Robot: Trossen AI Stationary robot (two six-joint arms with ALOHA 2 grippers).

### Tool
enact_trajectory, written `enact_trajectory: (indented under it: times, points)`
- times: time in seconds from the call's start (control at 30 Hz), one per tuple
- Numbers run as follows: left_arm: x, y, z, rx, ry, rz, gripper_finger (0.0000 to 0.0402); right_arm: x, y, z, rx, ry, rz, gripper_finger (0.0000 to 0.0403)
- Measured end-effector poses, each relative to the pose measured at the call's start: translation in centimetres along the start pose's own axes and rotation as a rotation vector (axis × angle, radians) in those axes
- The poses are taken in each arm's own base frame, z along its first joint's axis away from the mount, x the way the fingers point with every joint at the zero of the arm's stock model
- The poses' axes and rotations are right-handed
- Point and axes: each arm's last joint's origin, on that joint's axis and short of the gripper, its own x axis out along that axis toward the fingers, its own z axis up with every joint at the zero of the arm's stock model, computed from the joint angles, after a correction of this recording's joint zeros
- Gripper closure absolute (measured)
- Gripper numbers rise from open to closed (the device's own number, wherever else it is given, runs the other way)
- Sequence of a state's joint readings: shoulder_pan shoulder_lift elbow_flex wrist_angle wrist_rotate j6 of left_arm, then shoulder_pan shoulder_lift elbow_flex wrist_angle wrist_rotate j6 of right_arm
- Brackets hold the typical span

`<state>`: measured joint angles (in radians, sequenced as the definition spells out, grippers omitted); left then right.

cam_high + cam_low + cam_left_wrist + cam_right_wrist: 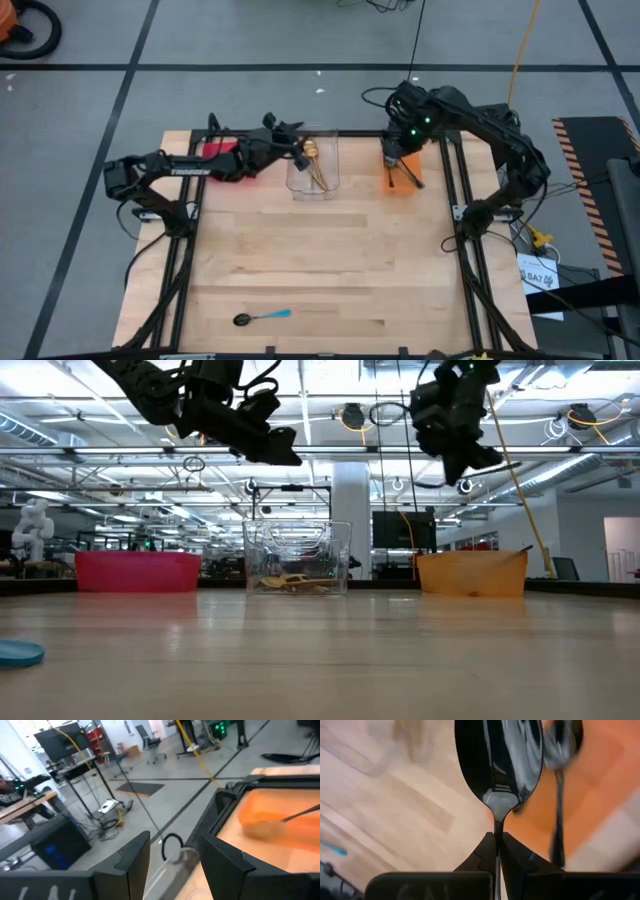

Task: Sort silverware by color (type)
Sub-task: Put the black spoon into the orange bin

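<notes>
Wooden table [320, 260] seen from above, three bins in a row along the far edge: red bin [222, 152] on the left, clear bin [314, 163] in the middle, orange bin [403, 165] on the right.

Right gripper [497, 840] raised above the orange bin, fingers pinched narrow on the neck of a dark metal spoon [499, 757], bowl pointing away from the wrist. Another dark spoon [559, 780] already lying in the orange bin below.

Left gripper [172, 855] raised just beside the clear bin, between it and the red bin, fingers partly open, holding nothing. Gold spoons [316, 168] resting in the clear bin, also visible through its wall from table height.

One blue-handled spoon [262, 317] alone near the front edge of the table, well apart from every bin.

Step in hand, by judgement: delivering the dark spoon to the orange bin with its own kind. Sorting appears nearly finished.

Next move likely calls for opening the right fingers while over the orange bin so the spoon drops inside, not on the rim. Then collecting the blue-handled spoon, probably for the red bin.
</notes>
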<state>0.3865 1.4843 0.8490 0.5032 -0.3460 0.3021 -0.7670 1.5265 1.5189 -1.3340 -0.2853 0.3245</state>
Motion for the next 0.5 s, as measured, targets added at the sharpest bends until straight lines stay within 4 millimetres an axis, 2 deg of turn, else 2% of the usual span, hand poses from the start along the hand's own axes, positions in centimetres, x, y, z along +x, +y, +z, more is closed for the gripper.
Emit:
enact_trajectory:
  times: [0.17,0.3,0.5]
  points:
    - [-0.2,2.3,0.4,0.023,-0.01,0.07,0.0229,1.7,-2.0,-0.2,0.085,0.125,-0.032,0.0399]
    - [-0.5,4.0,0.6,0.033,-0.008,0.121,0.0229,3.7,-3.6,-0.2,0.162,0.223,0.017,0.0399]
    - [-1.0,6.4,0.3,0.038,0.045,0.195,0.0229,6.5,-5.2,0.9,0.224,0.321,0.023,0.0398]
